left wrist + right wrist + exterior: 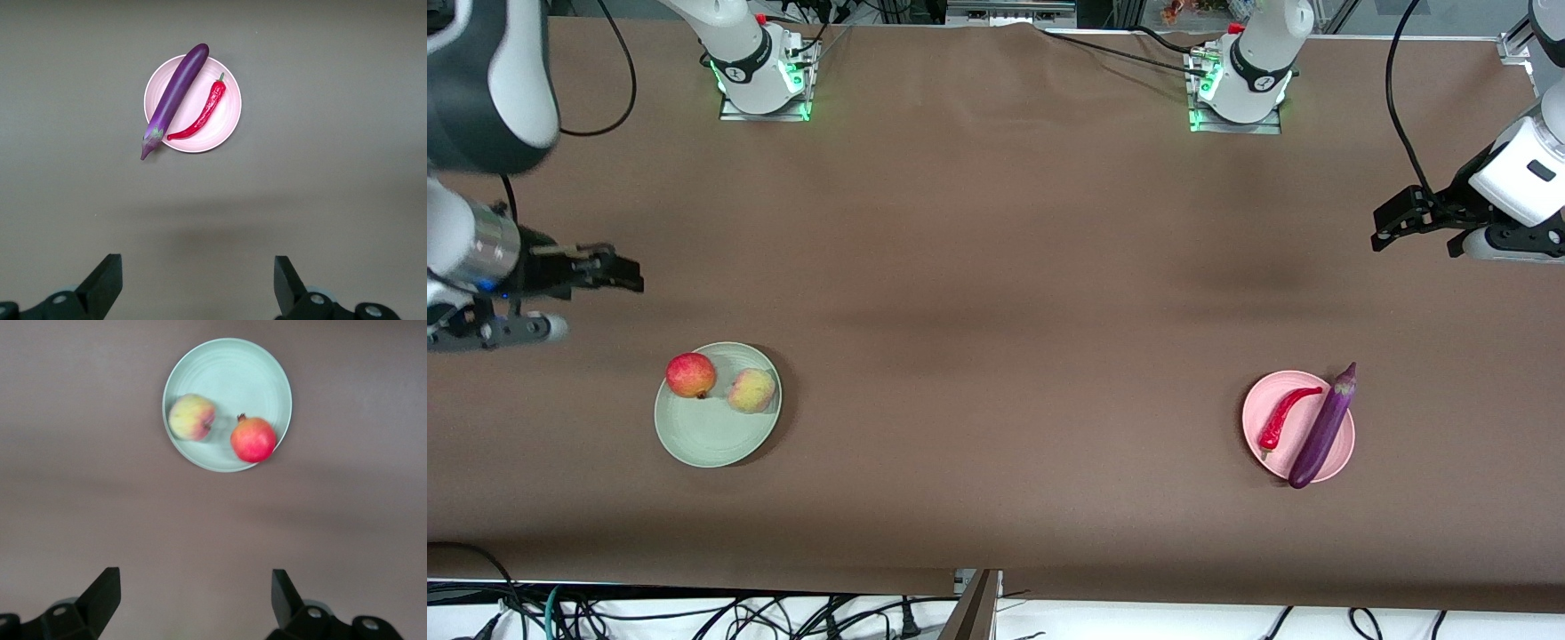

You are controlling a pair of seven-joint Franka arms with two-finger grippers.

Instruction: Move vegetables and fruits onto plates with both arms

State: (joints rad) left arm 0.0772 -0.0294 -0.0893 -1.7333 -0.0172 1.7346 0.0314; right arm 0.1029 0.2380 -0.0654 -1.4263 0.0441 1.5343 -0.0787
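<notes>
On the pale green plate (713, 429) sit a round red-yellow fruit (691, 374) and a pinkish-yellow peach (751, 390), side by side. The pink plate (1303, 425) holds a red chili pepper (1285, 416) and a purple eggplant (1323, 427), whose stem end overhangs the rim. My right gripper (633, 276) hangs open and holds nothing, over bare table at the right arm's end. My left gripper (1378, 233) hangs open, also holding nothing, at the left arm's end. The right wrist view shows its gripper (195, 583) well away from the green plate (233, 373). The left wrist view shows its gripper (198, 267) well away from the pink plate (227, 120).
A brown cloth covers the table (996, 267). The two arm bases (763, 80) (1240, 84) stand along the edge farthest from the front camera. Loose cables (694, 618) lie below the table's near edge.
</notes>
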